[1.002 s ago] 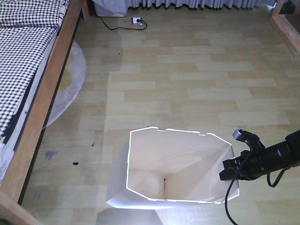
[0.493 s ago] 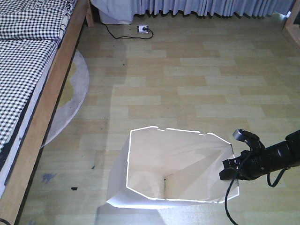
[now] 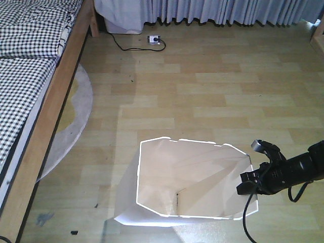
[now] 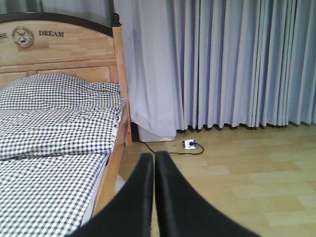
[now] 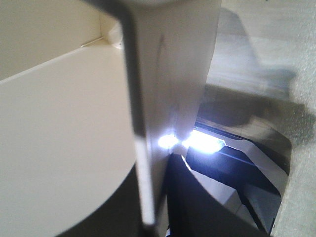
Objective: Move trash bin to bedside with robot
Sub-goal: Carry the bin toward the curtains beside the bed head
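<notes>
The white trash bin [image 3: 167, 174] hangs above the wood floor at the bottom middle of the front view, open and cream inside. My right gripper [image 3: 251, 183] is shut on its right wall, just below the rim. In the right wrist view that thin wall [image 5: 143, 148] runs between the dark jaws of the right gripper [image 5: 150, 170]. The bedside, a light-brown bed frame [image 3: 48, 126] with checked bedding [image 3: 23, 66], runs along the left. My left gripper [image 4: 154, 158] is shut on nothing and faces the bed [image 4: 54, 128] and its headboard.
A round grey rug [image 3: 76, 114] lies half under the bed. A power strip [image 3: 155, 39] with a black cable lies by the curtains [image 3: 217, 10]. A wooden furniture leg [image 3: 318, 38] shows at the far right.
The floor, the power strip and the bed have slid down the front view. The bin and the right gripper hold the same spot in it, so the bin travels forward with the robot.
</notes>
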Robot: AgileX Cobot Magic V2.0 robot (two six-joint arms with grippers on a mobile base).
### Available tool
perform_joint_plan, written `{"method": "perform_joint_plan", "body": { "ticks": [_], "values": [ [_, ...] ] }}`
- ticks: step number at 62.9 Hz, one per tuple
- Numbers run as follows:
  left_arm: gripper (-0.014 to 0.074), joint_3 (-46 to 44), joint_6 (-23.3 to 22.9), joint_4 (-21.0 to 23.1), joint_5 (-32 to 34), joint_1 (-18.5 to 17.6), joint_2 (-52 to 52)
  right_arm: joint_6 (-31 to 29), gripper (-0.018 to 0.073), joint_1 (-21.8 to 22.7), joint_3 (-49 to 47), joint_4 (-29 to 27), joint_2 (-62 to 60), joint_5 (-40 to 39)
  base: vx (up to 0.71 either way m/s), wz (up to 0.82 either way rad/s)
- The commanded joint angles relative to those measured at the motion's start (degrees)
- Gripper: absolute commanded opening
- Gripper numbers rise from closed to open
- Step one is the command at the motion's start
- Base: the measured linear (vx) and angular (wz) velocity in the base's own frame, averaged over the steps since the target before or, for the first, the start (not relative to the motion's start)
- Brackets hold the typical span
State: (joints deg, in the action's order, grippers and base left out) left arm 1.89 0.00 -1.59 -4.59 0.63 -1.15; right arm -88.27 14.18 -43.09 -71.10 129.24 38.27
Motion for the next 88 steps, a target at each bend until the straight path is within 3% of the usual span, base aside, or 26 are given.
{"method": "perform_joint_plan", "body": {
  "ticks": [1, 88],
  "values": [
    [-0.0006, 0.67, -0.79, 0.54, 4.22, -0.36, -0.43, -1.06, -0.0005, 0.19, -0.50, -2.57, -3.78, 14.84, 0.29, -0.07],
    [-0.0006, 0.67, -0.79, 0.54, 4.22, -0.36, -0.43, -1.06, -0.0005, 0.19, -0.50, -2.57, -3.78, 14.90, 0.29, 0.00]
  ]
}}
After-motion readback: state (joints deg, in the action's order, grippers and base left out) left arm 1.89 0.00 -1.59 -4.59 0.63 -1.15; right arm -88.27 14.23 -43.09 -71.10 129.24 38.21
